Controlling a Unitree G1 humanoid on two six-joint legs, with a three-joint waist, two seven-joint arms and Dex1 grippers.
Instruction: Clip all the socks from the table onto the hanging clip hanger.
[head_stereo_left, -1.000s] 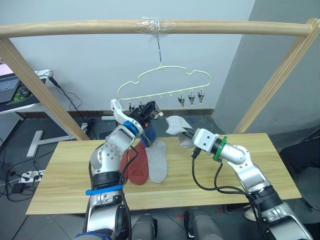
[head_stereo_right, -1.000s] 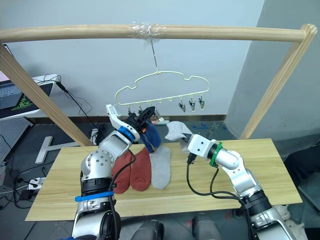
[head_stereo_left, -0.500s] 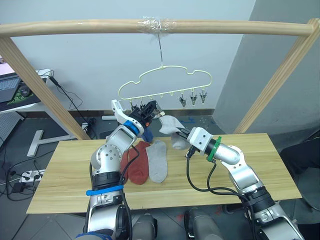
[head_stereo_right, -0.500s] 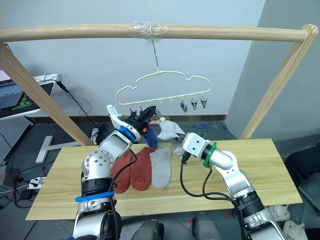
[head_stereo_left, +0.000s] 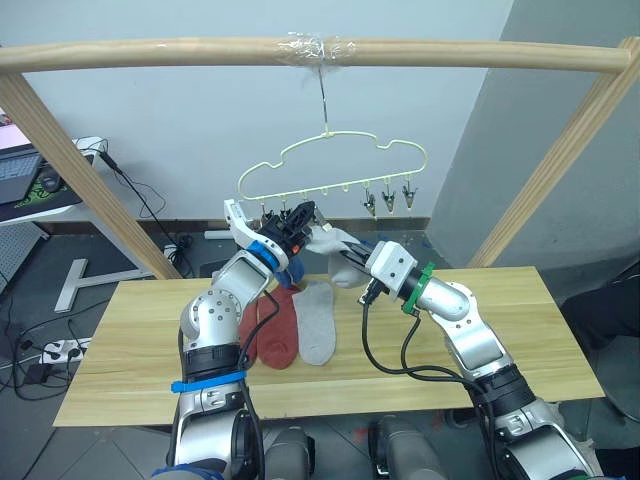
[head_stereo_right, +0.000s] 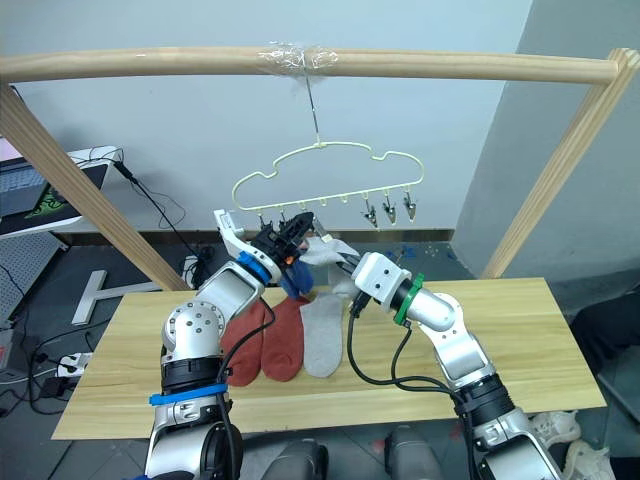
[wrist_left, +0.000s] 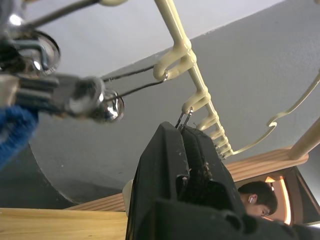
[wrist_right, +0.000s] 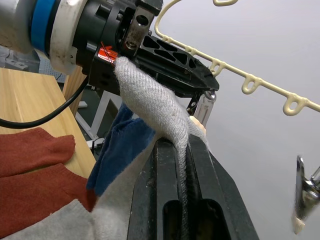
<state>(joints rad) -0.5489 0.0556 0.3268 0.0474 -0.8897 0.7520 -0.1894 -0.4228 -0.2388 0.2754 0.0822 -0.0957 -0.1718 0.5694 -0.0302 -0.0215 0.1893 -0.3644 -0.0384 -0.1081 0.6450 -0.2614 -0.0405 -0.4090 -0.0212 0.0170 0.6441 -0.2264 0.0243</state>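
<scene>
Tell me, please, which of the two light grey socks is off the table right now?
The grey sock pinched in the right end effector, held up beside the left end effector under the clip hanger. The other grey sock lies flat beside the rust-red socks.

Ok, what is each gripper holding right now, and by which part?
The right gripper is shut on a light grey sock, pinched at one end. The left gripper is shut on a clip of the clip hanger.
</scene>
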